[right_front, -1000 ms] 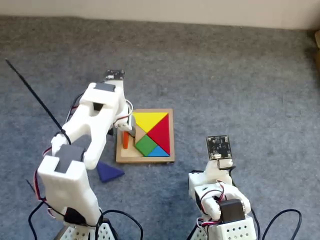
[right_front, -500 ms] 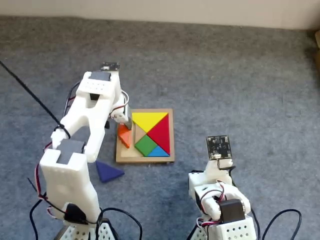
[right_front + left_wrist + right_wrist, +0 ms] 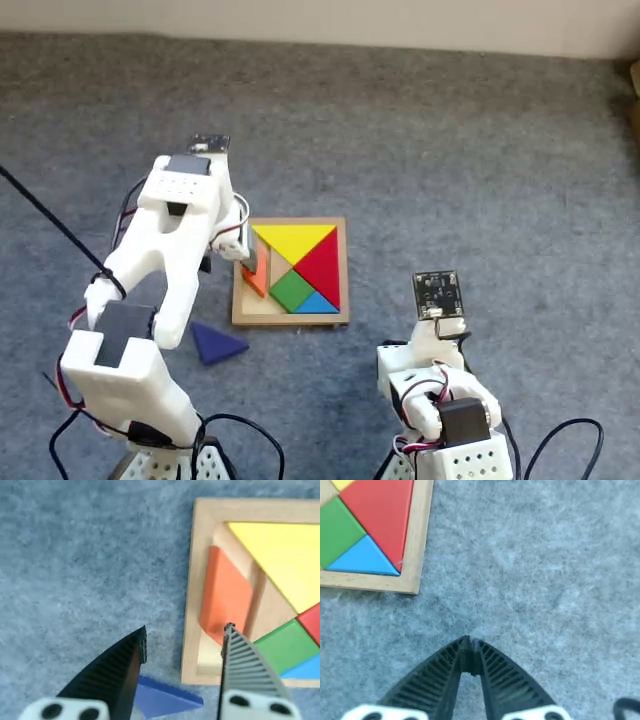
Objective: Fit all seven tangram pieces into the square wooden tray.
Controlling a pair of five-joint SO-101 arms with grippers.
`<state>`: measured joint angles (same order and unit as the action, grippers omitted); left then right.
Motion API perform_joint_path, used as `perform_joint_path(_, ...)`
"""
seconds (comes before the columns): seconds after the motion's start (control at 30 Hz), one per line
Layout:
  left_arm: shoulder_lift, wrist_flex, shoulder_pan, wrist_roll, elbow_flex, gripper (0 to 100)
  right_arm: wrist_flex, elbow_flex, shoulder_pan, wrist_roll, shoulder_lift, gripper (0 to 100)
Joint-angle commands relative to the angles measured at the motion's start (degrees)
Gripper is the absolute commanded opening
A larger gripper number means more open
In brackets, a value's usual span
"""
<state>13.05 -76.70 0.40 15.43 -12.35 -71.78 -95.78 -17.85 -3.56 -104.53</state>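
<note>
The square wooden tray (image 3: 342,270) lies on the carpet with a yellow triangle (image 3: 292,241), a red triangle (image 3: 322,268), a green piece (image 3: 291,290) and a light blue triangle (image 3: 318,302) in it. An orange piece (image 3: 226,597) lies tilted at the tray's left side, one edge up on the rim (image 3: 192,580). My left gripper (image 3: 185,637) hangs open just above it, holding nothing. A dark blue triangle (image 3: 216,343) rests on the carpet left of the tray. My right gripper (image 3: 470,644) is shut and empty over bare carpet near the tray's corner (image 3: 415,582).
Grey carpet surrounds the tray on all sides. The right arm (image 3: 440,400) is folded back at the front right. A thin black cable (image 3: 50,225) runs off to the left of the left arm (image 3: 170,240).
The orange piece went from upright to lying tilted at the tray's left rim. The left arm then drew back to the left. The right arm has not moved.
</note>
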Motion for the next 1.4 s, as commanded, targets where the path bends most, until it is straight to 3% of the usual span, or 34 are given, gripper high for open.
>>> perform_joint_path(0.0, 2.33, 3.78, -0.40, -0.44, -0.66, 24, -0.31, -8.75, -0.22, -0.09, -1.10, 0.5)
perform_joint_path(0.47, 11.56, 4.04, -0.31, 0.00, 13.58, 24, -0.31, -8.75, -0.22, -0.09, -1.10, 0.5)
perform_joint_path(0.67, 8.92, -2.90, 0.31, 0.09, 18.59, 24, -0.31, -8.75, -0.22, -0.09, -1.10, 0.5)
perform_joint_path(1.1, 0.31, -4.13, -2.24, -0.44, 6.02, 24, -0.31, -8.75, -0.22, -0.09, -1.10, 0.5)
perform_joint_path(1.37, 0.40, 4.40, -2.33, -0.44, -0.31, 24, -0.31, -8.75, -0.22, -0.09, -1.10, 0.5)
